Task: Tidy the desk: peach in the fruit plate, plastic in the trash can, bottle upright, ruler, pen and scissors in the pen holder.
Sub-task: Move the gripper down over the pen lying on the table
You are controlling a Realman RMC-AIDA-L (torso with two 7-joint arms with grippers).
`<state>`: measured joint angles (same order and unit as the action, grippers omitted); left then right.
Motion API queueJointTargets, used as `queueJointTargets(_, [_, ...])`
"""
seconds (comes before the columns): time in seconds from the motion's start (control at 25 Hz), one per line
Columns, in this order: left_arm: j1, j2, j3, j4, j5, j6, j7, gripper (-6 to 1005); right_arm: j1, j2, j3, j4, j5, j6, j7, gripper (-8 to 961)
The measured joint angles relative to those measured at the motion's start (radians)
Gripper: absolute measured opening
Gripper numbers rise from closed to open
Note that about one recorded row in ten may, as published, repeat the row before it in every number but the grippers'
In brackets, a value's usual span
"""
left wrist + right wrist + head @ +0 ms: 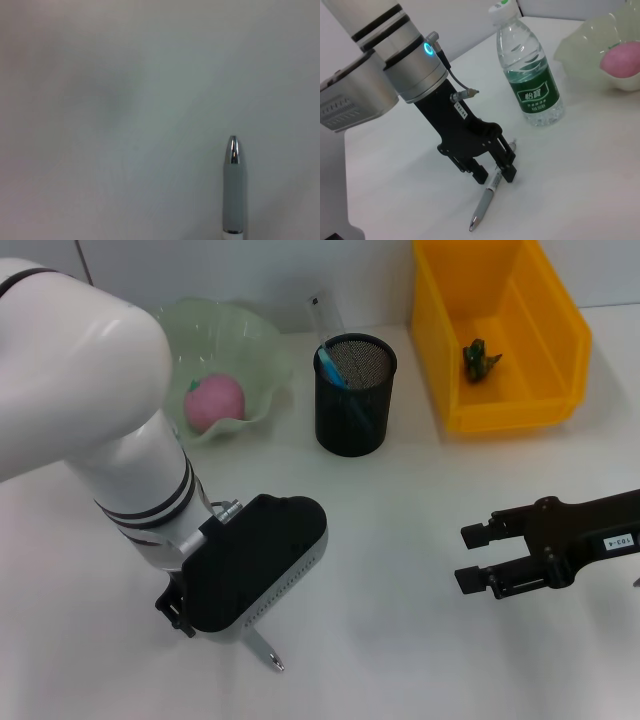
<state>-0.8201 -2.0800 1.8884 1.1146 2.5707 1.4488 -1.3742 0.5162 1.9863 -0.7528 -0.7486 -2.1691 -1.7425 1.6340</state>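
Observation:
My left gripper (215, 625) points down at the desk near the front, open over a grey pen (487, 200) whose metal tip (272, 658) sticks out beneath it and shows again as the pen (233, 185) in the left wrist view. The pink peach (214, 402) lies in the green glass fruit plate (262, 360). A green piece of plastic (480, 358) sits in the yellow trash can (500, 410). The bottle (530, 75) stands upright beside the left arm. The black mesh pen holder (355, 415) holds a clear ruler (325, 315) and a blue item (332, 368). I cannot make out the scissors. My right gripper (478, 555) hovers open at the right.
The white desk stretches between the two grippers. My bulky left arm (90, 390) hides the desk's left part in the head view. The back wall runs just behind the plate and the trash can.

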Motion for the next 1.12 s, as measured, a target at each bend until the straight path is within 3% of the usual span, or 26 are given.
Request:
queueJointTargets(0.44, [-0.013,0.0,0.014,-0.007,0.0,0.002,-0.012,512,0.001,0.0,0.001,0.0,0.002,0.0,0.001,742])
queueJointTargets(1.12, [-0.04,0.0,0.027,-0.036,0.001,0.001,-0.024,510,0.007,0.012,0.0,0.0,0.001,0.003,-0.003,737])
